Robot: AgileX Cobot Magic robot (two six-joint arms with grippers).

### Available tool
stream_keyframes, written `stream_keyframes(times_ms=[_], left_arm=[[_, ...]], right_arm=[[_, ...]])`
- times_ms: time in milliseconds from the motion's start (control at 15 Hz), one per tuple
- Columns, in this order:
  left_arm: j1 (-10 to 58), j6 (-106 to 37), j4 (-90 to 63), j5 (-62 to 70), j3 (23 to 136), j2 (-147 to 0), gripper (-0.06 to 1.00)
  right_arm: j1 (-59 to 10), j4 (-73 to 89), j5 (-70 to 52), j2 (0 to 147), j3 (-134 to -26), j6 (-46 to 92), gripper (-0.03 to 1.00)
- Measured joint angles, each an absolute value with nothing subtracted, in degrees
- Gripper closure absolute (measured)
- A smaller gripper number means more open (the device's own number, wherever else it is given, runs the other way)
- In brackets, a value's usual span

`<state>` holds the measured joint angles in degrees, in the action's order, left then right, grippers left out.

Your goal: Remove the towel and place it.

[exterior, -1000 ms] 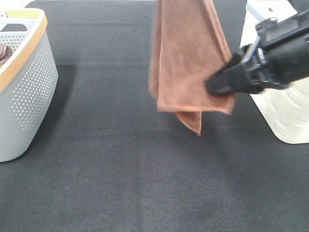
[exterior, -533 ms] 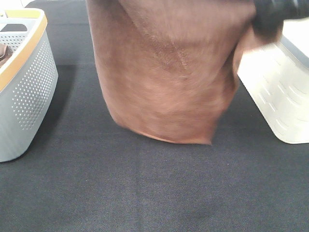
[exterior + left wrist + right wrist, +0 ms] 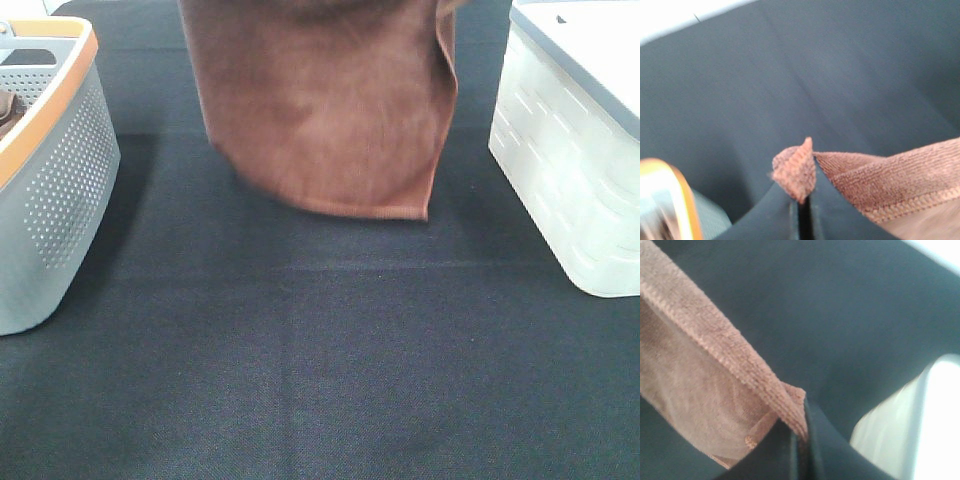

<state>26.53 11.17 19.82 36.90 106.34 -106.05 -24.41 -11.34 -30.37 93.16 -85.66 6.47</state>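
Observation:
The towel (image 3: 325, 110) is a reddish-brown cloth hanging spread out above the black table at the back middle, its lower edge clear of the surface. Both grippers are out of the exterior high view, above its top edge. My left gripper (image 3: 802, 200) is shut on one top corner of the towel (image 3: 792, 170). My right gripper (image 3: 801, 432) is shut on the other top corner of the towel (image 3: 715, 370). The towel's stitched edge stretches between them.
A grey perforated basket (image 3: 60, 190) with an orange rim stands at the left. A white basket (image 3: 580, 170) with a grey rim stands at the right. The black table surface (image 3: 320, 360) lies between them.
The towel went from hanging bunched, with the right gripper at it, to spread wide between both grippers. It has since risen, and the right arm has left the exterior view.

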Motion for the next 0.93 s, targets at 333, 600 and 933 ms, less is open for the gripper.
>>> stream_keyframes(times_ms=[333,600,933], left_arm=[[24.1,23.1,36.4,19.8,106.3,-114.1,0.94],[23.0,27.5,29.7,29.8,106.3,-118.1,0.94],[23.8,14.7,10.1,53.7,106.3,-118.3,0.94]], right_arm=[[-23.1,-25.2,-12.1,102.5,-89.2,6.4,0.97],[-22.1,-20.2,-19.9,107.8,-89.3,2.8,0.97],[-22.5,-6.7,-39.2,107.8,-89.3,1.7,0.97]])
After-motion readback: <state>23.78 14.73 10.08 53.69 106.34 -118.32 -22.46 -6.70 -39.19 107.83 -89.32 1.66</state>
